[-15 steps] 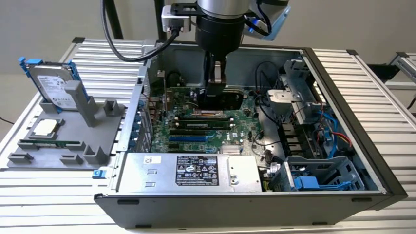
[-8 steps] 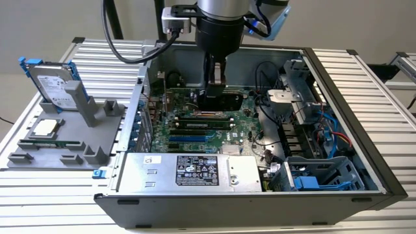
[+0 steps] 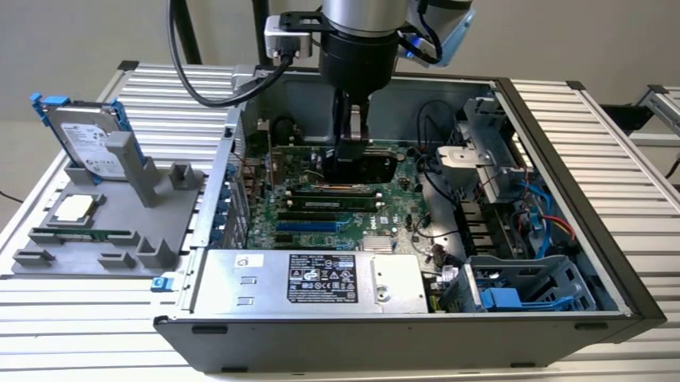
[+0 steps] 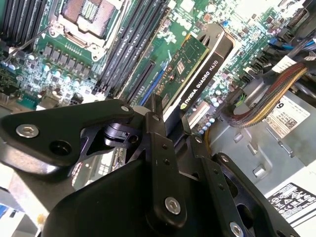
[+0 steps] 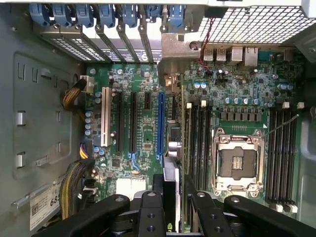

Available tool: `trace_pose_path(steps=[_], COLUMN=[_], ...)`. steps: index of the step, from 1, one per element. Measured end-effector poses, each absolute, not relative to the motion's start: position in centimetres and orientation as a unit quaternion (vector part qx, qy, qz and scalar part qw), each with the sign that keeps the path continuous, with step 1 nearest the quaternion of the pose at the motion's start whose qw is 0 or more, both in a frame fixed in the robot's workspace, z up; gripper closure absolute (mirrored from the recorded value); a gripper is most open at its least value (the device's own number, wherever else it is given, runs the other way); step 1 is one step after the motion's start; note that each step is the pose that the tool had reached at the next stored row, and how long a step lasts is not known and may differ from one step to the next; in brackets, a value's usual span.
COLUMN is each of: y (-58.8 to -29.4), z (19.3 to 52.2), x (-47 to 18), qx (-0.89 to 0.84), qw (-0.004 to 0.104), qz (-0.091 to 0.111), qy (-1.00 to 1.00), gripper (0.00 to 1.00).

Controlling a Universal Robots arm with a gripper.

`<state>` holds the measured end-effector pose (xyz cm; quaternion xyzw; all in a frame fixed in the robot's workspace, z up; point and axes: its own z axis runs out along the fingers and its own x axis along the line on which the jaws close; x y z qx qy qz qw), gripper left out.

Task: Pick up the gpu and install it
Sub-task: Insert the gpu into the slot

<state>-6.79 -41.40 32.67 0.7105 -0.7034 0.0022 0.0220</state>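
The gpu [image 3: 359, 161], a green card with a black cooler block, hangs inside the open computer case [image 3: 595, 199], just above the motherboard [image 3: 318, 219]. My gripper [image 3: 351, 147] reaches down from above and is shut on it. In the second wrist view the gpu [image 4: 195, 74] runs away from the gripper [image 4: 170, 117], clamped between two black fingers [image 4: 157, 111], over the expansion slots. In the first wrist view the gpu [image 5: 172, 143] appears edge-on in the gripper [image 5: 172, 181], just beside the long blue slot [image 5: 160, 123] on the side of the memory slots.
On the exterior view's left, a grey fixture [image 3: 64, 263] holds a silver hard drive with blue rails [image 3: 91, 139] and a memory stick [image 3: 85, 235]. Inside the case are the power supply [image 3: 308, 278], a drive cage [image 3: 521, 286], cable bundles [image 4: 266, 94] and the CPU socket [image 5: 237, 163].
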Motion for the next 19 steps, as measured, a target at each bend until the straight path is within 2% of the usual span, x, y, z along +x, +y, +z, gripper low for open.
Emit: trace_pose_path(steps=[19], y=[-41.40], z=[31.99], x=[-6.79], qx=[0.710], qw=[0.026], qz=[0.006], qy=[-0.703], gripper=[1.00])
